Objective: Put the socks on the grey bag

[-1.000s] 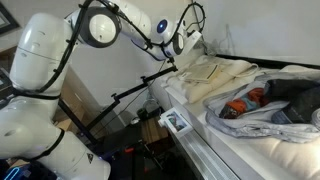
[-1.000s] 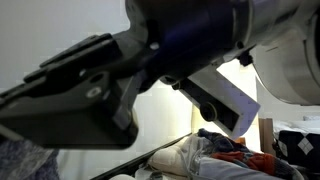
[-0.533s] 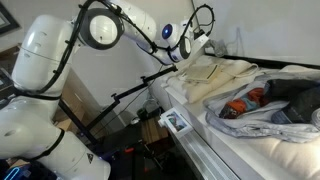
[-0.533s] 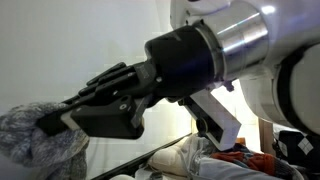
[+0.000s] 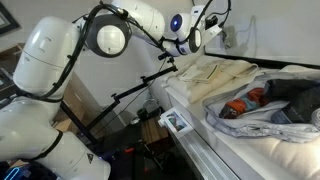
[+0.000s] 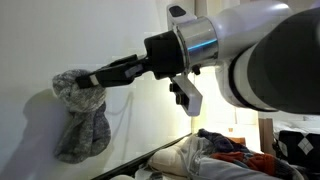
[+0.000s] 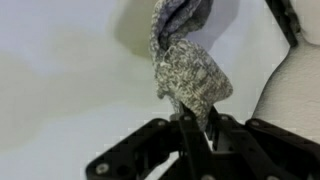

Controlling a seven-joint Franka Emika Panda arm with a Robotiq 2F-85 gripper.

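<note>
My gripper (image 7: 196,122) is shut on a speckled grey sock (image 7: 188,72) that hangs from its fingertips. In an exterior view the sock (image 6: 82,122) dangles in the air in front of the white wall, held by the gripper (image 6: 88,80). In an exterior view the gripper (image 5: 220,34) is high above the head of the bed, left of the grey bag (image 5: 258,124). An orange-red sock (image 5: 240,105) and a dark sock (image 5: 290,93) lie on the bag.
A cream-coloured cloth (image 5: 215,74) lies on the bed between the gripper and the bag. A black stand (image 5: 135,95) and clutter sit on the floor beside the bed. The white wall (image 6: 40,40) is close behind the gripper.
The arm has risen and swung along the bed toward the bag, carrying the grey sock. It has moved away from the close camera, so the sock now shows in full.
</note>
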